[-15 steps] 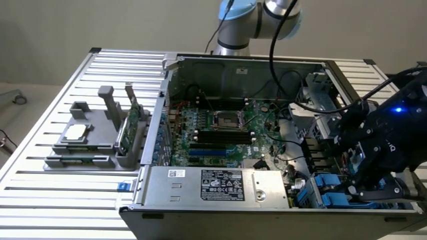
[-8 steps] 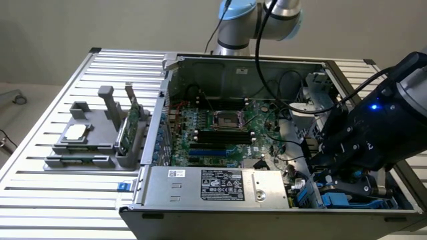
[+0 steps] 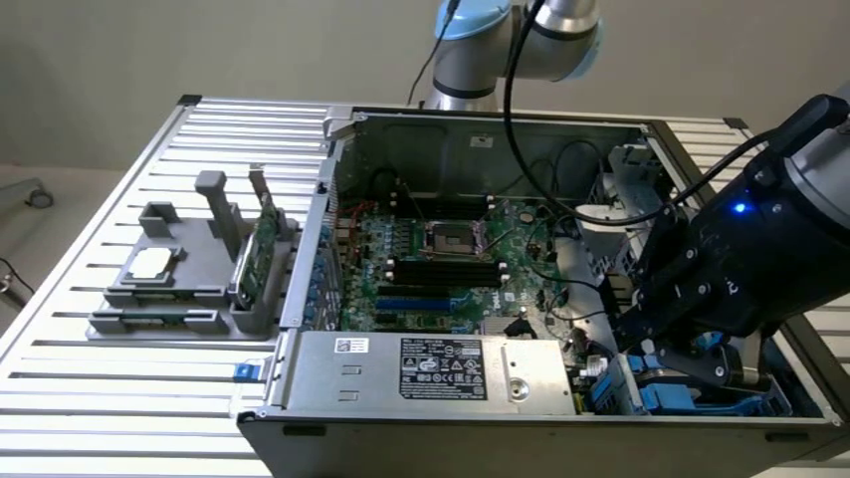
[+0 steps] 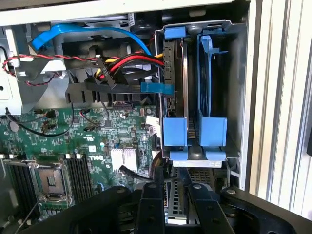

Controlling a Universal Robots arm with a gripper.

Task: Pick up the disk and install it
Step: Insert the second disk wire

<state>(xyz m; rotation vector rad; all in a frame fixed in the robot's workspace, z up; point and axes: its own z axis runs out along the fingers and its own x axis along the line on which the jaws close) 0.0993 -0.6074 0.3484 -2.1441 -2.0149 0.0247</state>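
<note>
The disk [image 4: 176, 83] stands on edge in the drive bay [image 4: 233, 29] at the corner of the open computer case, its silver-grey side edged by blue carrier pieces [image 4: 174, 130]. A second blue carrier [image 4: 210, 73] sits in the slot beside it. My gripper [image 4: 174, 183] is just short of the disk's near end, roughly in line with it. Its two dark fingers [image 4: 152, 200] stand a narrow gap apart with nothing between them. In the exterior view the gripper [image 3: 671, 363] reaches down into the case's near corner at that view's right, above the blue carriers [image 3: 680, 396].
The motherboard [image 3: 452, 249] with its processor socket [image 4: 51, 183] fills the case floor. Red, yellow and blue cables [image 4: 122, 63] run beside the bay. A power supply [image 3: 439, 368] lies along the near wall. A grey holder [image 3: 173, 299] with a chip and a green card [image 3: 266, 249] stands on the slatted table [image 3: 119, 398].
</note>
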